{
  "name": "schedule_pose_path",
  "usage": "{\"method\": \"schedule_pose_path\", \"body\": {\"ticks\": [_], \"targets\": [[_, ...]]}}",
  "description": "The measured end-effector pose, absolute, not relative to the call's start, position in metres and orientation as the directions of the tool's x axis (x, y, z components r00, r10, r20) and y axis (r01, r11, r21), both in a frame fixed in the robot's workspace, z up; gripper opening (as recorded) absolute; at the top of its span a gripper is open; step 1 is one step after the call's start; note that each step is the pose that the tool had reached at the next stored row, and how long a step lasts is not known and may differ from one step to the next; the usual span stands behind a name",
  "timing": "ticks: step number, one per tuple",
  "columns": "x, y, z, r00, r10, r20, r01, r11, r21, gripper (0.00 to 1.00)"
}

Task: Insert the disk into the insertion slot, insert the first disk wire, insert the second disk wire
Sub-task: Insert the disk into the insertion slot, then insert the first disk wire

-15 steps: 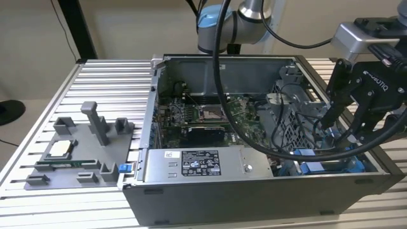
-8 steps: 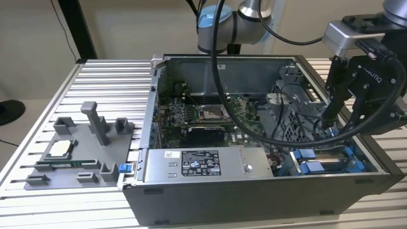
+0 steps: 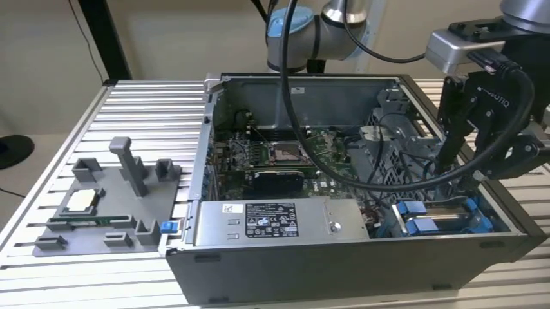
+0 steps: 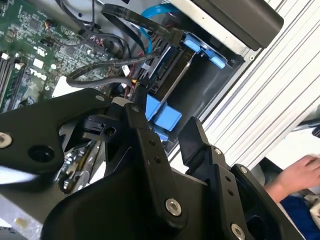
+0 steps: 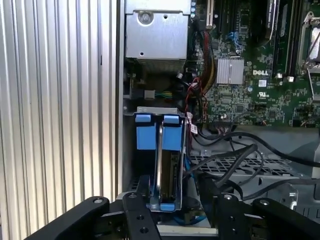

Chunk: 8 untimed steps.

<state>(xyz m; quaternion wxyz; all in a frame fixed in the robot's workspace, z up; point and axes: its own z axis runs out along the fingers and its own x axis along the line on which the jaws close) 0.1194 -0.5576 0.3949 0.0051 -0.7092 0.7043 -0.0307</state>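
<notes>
A ribbed aluminium table [image 3: 138, 109] carries the open computer case [image 3: 344, 270], with a grey parts fixture [image 3: 103, 206] beside it on the exterior view's left. Inside the case lie the green motherboard [image 3: 284, 154] and, along the near wall, the labelled silver power supply [image 3: 275, 222]. The arm's black gripper [image 3: 481, 164] hangs over the corner of the case at the exterior view's right, directly above the drive bay. In both wrist views its jaws stand spread, with open space between the two fingers [image 5: 137, 217] and nothing pinched. The disk [image 5: 161, 165] sits edge-on in the insertion slot [image 5: 152, 109], with a gap between it and the case's side wall, its blue frame [image 4: 162, 115] showing at both ends. In the first wrist view the nearer end of the disk lies between the open fingers and apart from them. Black cables [image 5: 235, 155] loop over the grey perforated metal just beside the disk, and a thin blue cable [image 4: 150, 22] curves near its end; whether either is plugged into the disk cannot be told. In the second wrist view a person's hand [image 4: 300, 175] rests beyond the table's edge.
</notes>
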Motion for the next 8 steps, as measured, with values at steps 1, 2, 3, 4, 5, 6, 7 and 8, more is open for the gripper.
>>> {"method": "schedule_pose_path", "body": {"ticks": [1,2,3,4,5,6,7,8], "targets": [[0.118,-0.554,0.394,0.006,-0.999,0.039,-0.998,-0.008,-0.056,1.00],[0.117,-0.551,0.394,0.006,-0.999,0.040,-0.998,-0.009,-0.061,1.00],[0.116,-0.547,0.394,0.006,-0.999,0.040,-0.998,-0.009,-0.064,1.00],[0.115,-0.543,0.393,0.006,-0.999,0.041,-0.998,-0.009,-0.068,1.00],[0.114,-0.540,0.393,0.006,-0.999,0.043,-0.997,-0.009,-0.072,1.00],[0.114,-0.538,0.392,0.008,-0.999,0.048,-0.997,-0.012,-0.077,1.00],[0.113,-0.538,0.392,0.011,-0.998,0.054,-0.997,-0.015,-0.080,1.00],[0.113,-0.538,0.392,0.014,-0.998,0.062,-0.997,-0.019,-0.081,1.00]]}}
